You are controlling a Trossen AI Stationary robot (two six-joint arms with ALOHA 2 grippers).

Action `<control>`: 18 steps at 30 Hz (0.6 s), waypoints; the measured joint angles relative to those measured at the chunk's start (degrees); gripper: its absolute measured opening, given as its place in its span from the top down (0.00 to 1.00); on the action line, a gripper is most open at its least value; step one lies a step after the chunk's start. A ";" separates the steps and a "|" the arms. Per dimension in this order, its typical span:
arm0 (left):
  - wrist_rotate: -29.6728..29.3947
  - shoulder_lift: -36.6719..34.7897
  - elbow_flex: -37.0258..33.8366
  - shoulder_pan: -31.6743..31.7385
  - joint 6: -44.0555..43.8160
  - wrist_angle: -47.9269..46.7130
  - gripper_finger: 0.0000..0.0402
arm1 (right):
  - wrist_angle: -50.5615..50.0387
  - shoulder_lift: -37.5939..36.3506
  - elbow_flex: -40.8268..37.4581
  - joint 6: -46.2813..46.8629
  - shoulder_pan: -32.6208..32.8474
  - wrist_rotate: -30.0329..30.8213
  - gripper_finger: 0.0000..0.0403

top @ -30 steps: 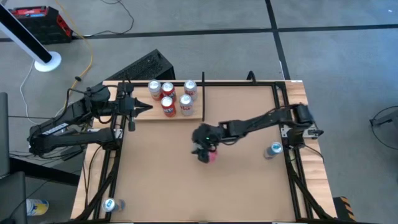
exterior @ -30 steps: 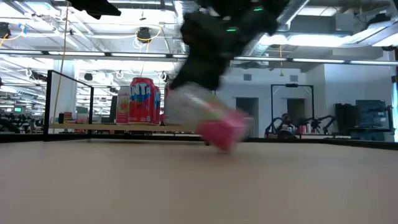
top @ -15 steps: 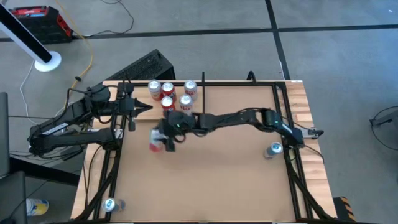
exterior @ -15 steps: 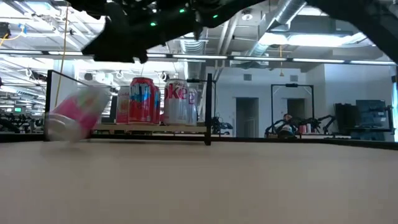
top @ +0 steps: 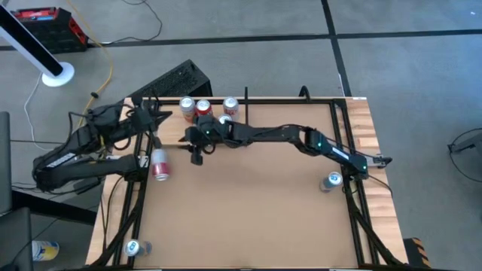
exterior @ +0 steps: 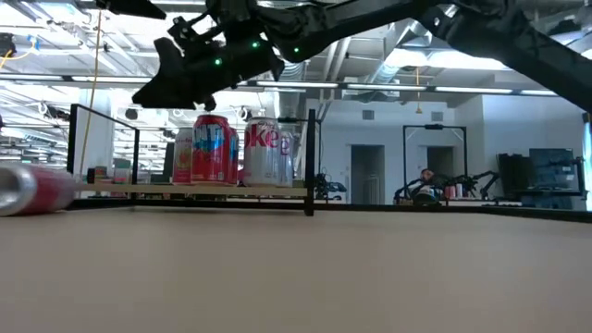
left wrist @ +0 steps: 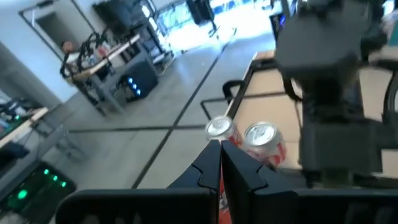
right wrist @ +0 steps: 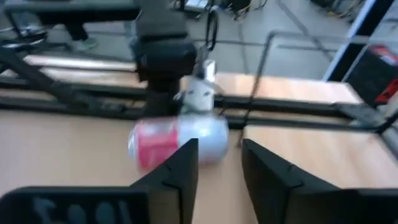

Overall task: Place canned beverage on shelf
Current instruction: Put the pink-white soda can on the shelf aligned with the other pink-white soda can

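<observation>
Your left gripper [top: 160, 114] is pinched closed, empty, by the table's left rail. The pink can [top: 159, 165] is lying on its side on the table just below it, off the shelf [top: 242, 141]. Your right gripper [top: 195, 153] hovers beside it, fingers apart, holding nothing.

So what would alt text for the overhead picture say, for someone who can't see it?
A pink and silver can lies on its side at the brown table's left edge, held by neither arm. The right gripper reaches across beside the shelf of upright cans; the left gripper waits at the shelf's far-left corner.
</observation>
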 joint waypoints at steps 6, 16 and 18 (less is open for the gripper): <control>3.50 -3.20 0.02 0.00 -1.91 -0.94 1.00 | -7.78 -3.61 -0.10 -1.45 2.79 2.12 0.75; 15.31 4.32 0.04 -0.02 -20.18 -14.60 1.00 | -51.86 -18.40 -0.05 -3.71 9.11 7.47 0.86; 16.60 8.25 0.06 -0.02 -23.06 -17.86 1.00 | -60.54 -21.28 -0.07 -1.65 10.04 7.67 0.87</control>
